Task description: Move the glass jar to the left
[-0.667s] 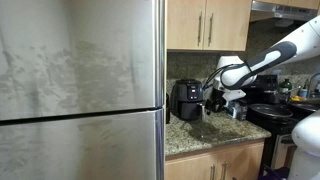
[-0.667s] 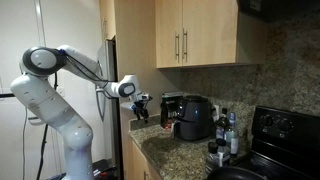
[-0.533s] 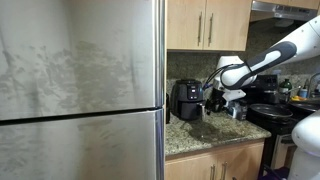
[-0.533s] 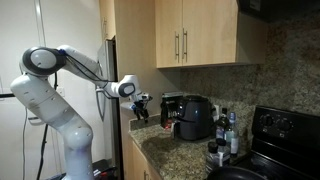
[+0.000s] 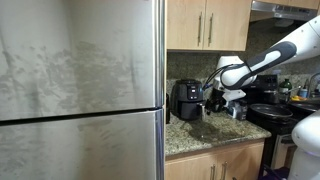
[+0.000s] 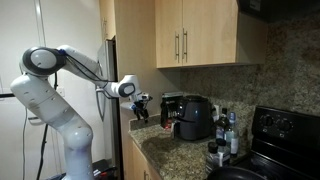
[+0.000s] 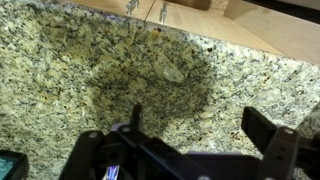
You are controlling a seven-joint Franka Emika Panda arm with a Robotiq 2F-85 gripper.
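Note:
My gripper (image 7: 200,140) is open and empty, with both black fingers (image 7: 268,135) spread over bare speckled granite countertop (image 7: 150,70). It hovers above the counter's front part in both exterior views (image 5: 213,100) (image 6: 140,108). No jar shows in the wrist view. A small jar-like thing (image 5: 241,111) stands on the counter beside the gripper, toward the stove. In an exterior view a small jar (image 6: 212,150) stands among bottles well away from the gripper. Both are too small to tell if they are glass.
A black air fryer (image 5: 187,98) (image 6: 190,115) stands against the backsplash behind the gripper. A black stove (image 5: 275,115) (image 6: 285,130) adjoins the counter. A steel fridge (image 5: 80,90) stands at the counter's other end. Several bottles (image 6: 230,128) stand by the stove. Wooden cabinets (image 6: 195,40) hang overhead.

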